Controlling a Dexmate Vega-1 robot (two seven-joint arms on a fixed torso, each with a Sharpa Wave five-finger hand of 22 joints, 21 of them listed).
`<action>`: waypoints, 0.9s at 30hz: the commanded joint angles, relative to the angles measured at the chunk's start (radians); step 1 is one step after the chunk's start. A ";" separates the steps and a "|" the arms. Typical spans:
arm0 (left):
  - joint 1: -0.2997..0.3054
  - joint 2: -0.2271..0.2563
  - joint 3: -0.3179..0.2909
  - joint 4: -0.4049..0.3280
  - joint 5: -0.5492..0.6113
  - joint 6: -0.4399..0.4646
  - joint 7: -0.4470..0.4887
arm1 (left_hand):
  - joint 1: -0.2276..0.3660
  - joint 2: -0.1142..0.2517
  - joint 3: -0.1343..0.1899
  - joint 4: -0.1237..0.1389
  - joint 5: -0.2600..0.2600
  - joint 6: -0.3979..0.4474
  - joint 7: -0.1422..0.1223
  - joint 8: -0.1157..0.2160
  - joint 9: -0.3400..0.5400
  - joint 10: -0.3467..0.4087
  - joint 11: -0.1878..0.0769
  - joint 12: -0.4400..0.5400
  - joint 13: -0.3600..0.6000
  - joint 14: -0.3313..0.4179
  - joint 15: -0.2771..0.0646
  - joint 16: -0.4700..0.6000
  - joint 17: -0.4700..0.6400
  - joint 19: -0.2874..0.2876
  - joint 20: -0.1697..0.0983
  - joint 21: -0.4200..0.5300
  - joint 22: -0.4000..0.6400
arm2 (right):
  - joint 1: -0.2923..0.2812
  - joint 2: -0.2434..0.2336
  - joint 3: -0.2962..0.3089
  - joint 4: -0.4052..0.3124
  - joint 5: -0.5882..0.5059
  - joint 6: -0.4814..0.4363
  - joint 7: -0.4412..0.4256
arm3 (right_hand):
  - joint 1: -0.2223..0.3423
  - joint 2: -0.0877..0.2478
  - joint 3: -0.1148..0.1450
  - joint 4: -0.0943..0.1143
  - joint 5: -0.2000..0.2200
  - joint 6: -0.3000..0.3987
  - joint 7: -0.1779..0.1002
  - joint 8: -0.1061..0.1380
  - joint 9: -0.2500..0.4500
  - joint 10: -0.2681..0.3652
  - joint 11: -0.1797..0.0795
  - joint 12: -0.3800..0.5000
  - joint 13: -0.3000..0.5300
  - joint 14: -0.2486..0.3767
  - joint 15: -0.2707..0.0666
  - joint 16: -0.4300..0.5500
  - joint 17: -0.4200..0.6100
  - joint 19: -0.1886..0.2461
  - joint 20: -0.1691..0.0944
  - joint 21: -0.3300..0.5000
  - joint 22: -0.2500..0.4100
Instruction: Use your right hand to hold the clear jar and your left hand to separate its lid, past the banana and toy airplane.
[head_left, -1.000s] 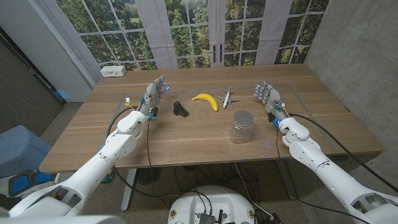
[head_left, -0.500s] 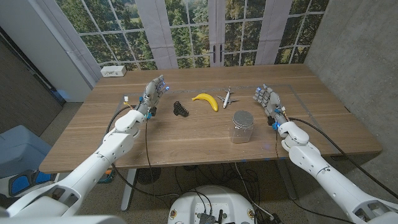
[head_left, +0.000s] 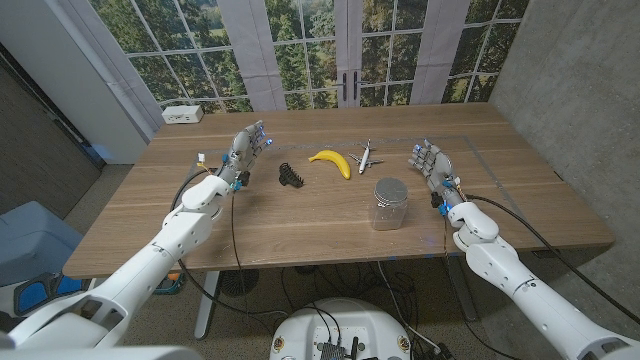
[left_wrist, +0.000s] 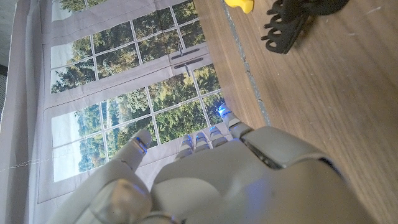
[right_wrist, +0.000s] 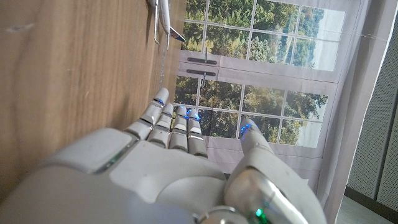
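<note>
Near table front, clear jar, lid on

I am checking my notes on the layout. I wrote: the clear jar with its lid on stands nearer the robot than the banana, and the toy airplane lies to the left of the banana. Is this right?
One thing is wrong. The head view shows the toy airplane to the right of the banana, not the left. The clear jar does stand nearer the robot, its lid still on.
</note>
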 joint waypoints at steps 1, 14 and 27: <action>0.003 0.012 -0.001 -0.007 -0.005 0.009 -0.013 | -0.003 0.029 -0.002 -0.007 -0.001 -0.002 0.000 0.005 0.006 -0.002 0.006 0.008 0.005 -0.003 -0.038 0.003 0.000 0.011 -0.058 -0.005 0.004 | -0.048 -0.017 0.005 -0.050 -0.019 0.010 -0.034 | 0.003 0.001 0.001 -0.009 0.000 0.004 0.005 0.004 0.002 0.010 0.002 0.005 0.001 0.010 0.003 0.007 0.002 0.008 -0.005 -0.005 0.001; -0.002 0.019 0.000 -0.006 -0.014 0.010 -0.041 | -0.006 0.030 -0.004 -0.011 -0.002 -0.004 0.001 0.004 0.006 0.000 0.003 0.009 0.005 0.000 -0.040 0.004 0.001 0.023 -0.055 -0.007 0.005 | -0.103 -0.037 0.013 -0.100 -0.041 0.021 -0.067 | 0.009 0.004 0.002 -0.020 -0.001 0.005 0.007 0.003 0.002 0.009 0.001 0.005 -0.001 0.011 0.004 0.007 -0.002 0.014 -0.004 -0.012 0.001; -0.011 0.015 0.003 0.006 -0.018 0.008 -0.056 | -0.010 0.031 -0.005 -0.012 -0.002 -0.004 0.003 0.005 0.006 0.001 0.002 0.009 0.005 0.001 -0.039 0.004 0.002 0.030 -0.053 -0.009 0.005 | -0.159 -0.046 0.022 -0.152 -0.053 0.027 -0.104 | 0.019 0.001 0.004 -0.034 -0.002 0.004 0.005 0.003 0.002 0.009 0.000 0.004 -0.003 0.013 0.000 0.006 -0.008 0.017 -0.007 -0.021 0.001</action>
